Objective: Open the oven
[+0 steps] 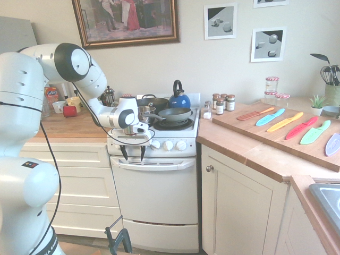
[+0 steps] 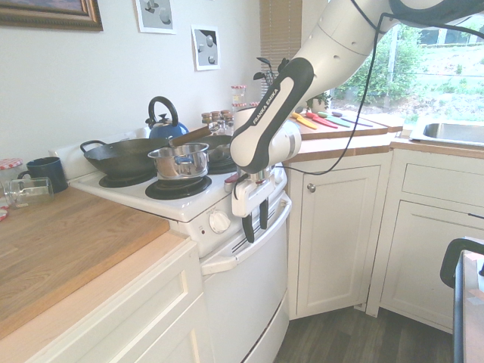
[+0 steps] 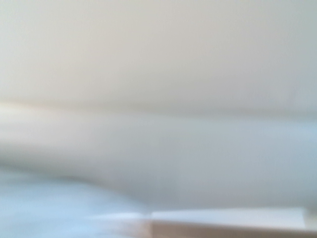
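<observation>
A: Status? I've got the cream drawers (image 1: 79, 183) left of the pincer (image 1: 133, 160) in the first exterior view.
B: Pincer is at the oven's (image 1: 156, 199) top front edge, fingers (image 1: 143, 154) down, well spread, nothing between them.
A: Oven?
B: Directly below the pincer and out to its right. Door shut. Bar handle (image 1: 169, 166) runs from under the pincer rightward.
A: Contact?
B: Can't tell. Wrist view is all blur.
A: Step in hand, I'd say: get the bar between the fingers, one behind, one in front.
B: Agreed. Check the rear finger clears the door before lowering, else it jams on the bar. Then close, pull out and down in an arc.
A: Watch the knobs (image 1: 168, 145), just right of the pincer.
</observation>
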You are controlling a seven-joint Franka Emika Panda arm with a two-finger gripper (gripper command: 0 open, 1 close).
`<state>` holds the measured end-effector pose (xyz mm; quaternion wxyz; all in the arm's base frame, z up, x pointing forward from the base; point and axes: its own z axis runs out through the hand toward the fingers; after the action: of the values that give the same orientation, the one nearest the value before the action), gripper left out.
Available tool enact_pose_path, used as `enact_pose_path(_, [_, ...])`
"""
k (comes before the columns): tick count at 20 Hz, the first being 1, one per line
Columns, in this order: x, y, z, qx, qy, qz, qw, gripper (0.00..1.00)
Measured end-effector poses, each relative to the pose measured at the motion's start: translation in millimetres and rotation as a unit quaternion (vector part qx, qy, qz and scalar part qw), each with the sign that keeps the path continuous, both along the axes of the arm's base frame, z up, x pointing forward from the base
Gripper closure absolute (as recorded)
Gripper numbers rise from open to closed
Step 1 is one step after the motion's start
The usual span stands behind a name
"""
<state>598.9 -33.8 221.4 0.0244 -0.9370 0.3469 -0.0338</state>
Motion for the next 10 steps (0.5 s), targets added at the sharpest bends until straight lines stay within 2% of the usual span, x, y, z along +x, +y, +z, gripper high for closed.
enact_pose_path(3, [-25.6,49.3,27.9,0.004,-0.080,-0.006,0.997,0.00])
enact_pose_path(6, [-38.5,42.3,28.9,0.002,-0.157,-0.037,0.987,0.00])
enact_pose_path(8, [-48.7,29.7,13.8,-0.002,-0.170,-0.068,0.983,0.00])
enact_pose_path(10, [-49.9,22.0,1.1,0.000,-0.163,-0.094,0.982,0.00])
